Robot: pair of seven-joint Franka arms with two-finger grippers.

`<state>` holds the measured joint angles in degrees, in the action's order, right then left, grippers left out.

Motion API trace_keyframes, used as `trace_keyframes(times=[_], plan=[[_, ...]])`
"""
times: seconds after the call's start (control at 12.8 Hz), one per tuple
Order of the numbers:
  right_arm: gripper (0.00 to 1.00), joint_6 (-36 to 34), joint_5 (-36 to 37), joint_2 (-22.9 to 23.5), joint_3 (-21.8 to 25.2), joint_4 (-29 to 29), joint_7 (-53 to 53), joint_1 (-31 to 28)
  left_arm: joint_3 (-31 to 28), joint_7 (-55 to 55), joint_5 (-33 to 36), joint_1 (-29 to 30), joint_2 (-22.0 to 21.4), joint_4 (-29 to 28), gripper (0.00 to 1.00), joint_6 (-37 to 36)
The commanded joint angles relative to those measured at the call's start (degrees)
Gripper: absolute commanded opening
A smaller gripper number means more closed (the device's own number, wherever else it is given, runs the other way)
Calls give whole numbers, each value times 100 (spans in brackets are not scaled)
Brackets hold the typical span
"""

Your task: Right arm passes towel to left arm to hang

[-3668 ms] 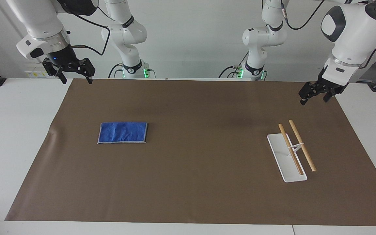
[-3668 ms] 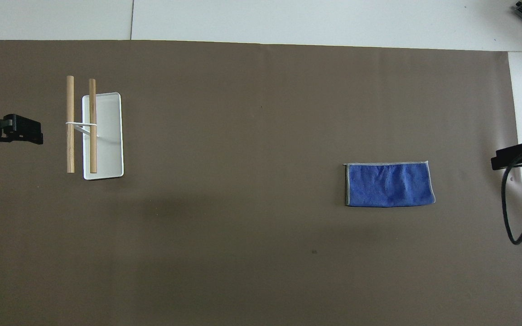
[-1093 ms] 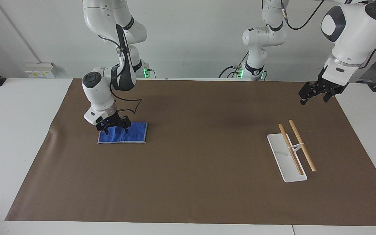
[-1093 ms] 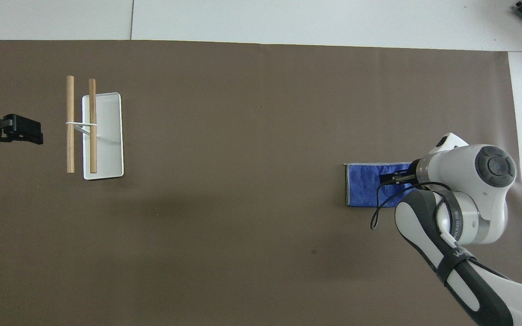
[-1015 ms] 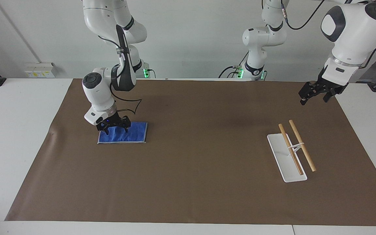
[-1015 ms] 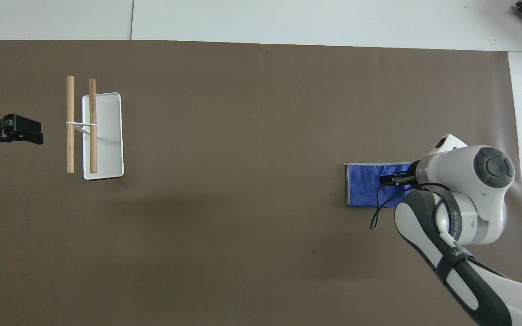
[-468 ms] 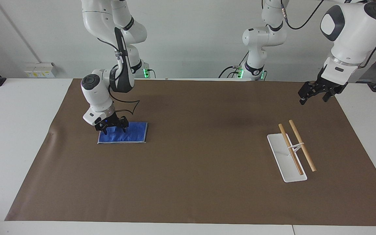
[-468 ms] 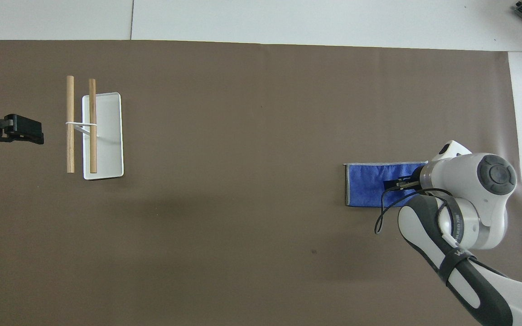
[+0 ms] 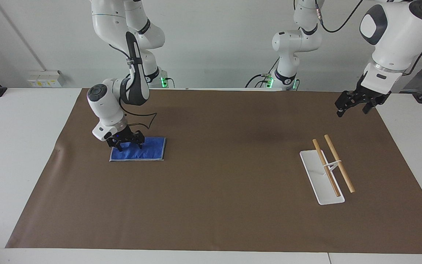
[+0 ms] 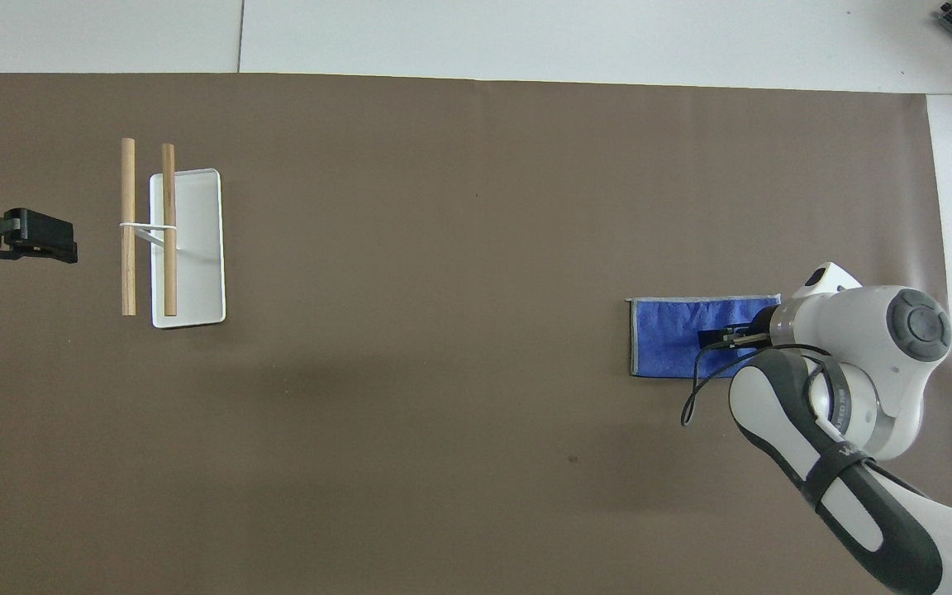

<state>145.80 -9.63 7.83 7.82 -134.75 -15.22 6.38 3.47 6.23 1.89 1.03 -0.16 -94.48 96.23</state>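
Lowered toward the tabletop, right pincer (image 9: 127, 144) straddles the towel (image 9: 148, 150), unclenched, ready to pinch; left pincer (image 9: 354, 103) waits, released.

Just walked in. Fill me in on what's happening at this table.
The right arm's tool is down on the blue towel, fingers spread over its end, nothing lifted. The towel lies flat on the brown mat. The left arm's tool waits open in the air near the wooden-bar towel rack.
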Motion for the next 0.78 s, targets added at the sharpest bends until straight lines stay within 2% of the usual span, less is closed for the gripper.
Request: trace_keyframes(times=[0.0, 0.08, 0.16, 0.39, 0.55, 0.7], plan=[[40, 142, -171, 25, -35, -77, -235, -40, -30, 1, -93, -32, -212, -281, 100, 44], [9, 133, -179, 34, -35, -77, -227, -23, -30, 1, -93, -59, -282, -412, 100, 88], [0, 124, -179, 34, -35, -77, -201, -23, -22, -42, -93, -59, -361, -579, 100, 106], [0, 37, -179, 25, -35, 28, -139, 30, -4, -43, -154, -68, -607, -1105, 100, 211], [0, -330, -188, -53, -35, 308, 54, 74, -30, 53, -679, -59, -914, -1790, 100, 867], [0, -936, -292, -150, -35, 799, 81, 74, -22, 780, -1058, -59, -1082, -2406, 100, 1841]])
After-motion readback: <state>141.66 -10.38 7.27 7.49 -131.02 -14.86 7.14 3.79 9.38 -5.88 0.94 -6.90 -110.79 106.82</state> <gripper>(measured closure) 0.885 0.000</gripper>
